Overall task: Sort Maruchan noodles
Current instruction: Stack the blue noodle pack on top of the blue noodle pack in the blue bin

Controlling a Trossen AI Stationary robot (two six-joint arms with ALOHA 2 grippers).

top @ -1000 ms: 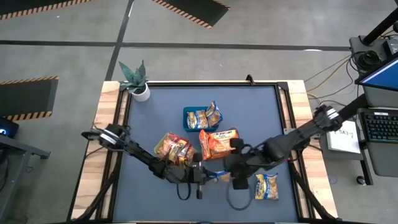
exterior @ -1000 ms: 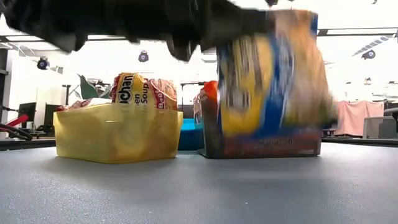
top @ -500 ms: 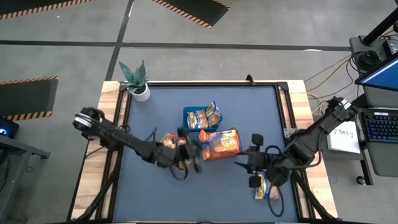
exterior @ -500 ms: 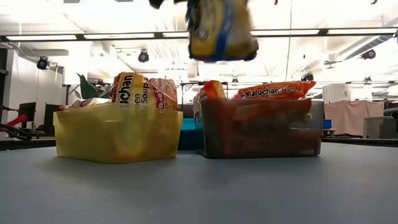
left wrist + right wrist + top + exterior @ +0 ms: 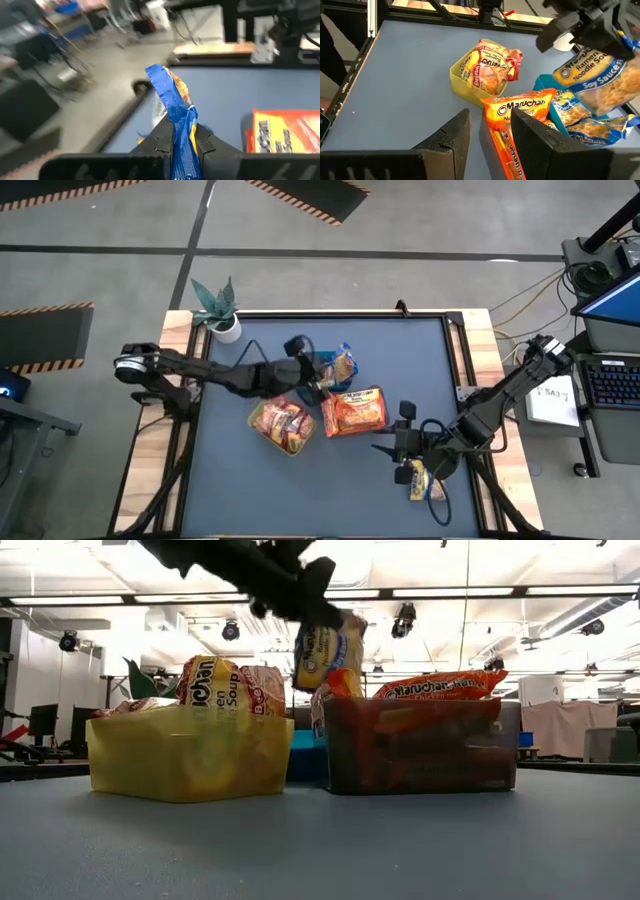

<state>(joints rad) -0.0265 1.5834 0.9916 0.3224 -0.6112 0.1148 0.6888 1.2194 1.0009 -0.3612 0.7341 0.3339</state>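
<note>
My left gripper [image 5: 312, 372] is clamped on a blue packet [image 5: 322, 652] over the blue tray [image 5: 303, 362]. My right gripper [image 5: 400, 448] hangs empty, fingers apart, near the orange packets.

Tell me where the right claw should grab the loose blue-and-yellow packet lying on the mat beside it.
Pinch the loose packet across its narrow width, coming straight down: it lies flat on the mat, so no side offers a lip. It sits partly under the right arm, so the open right claw probably has to back off first. The left claw holds another packet.
</note>
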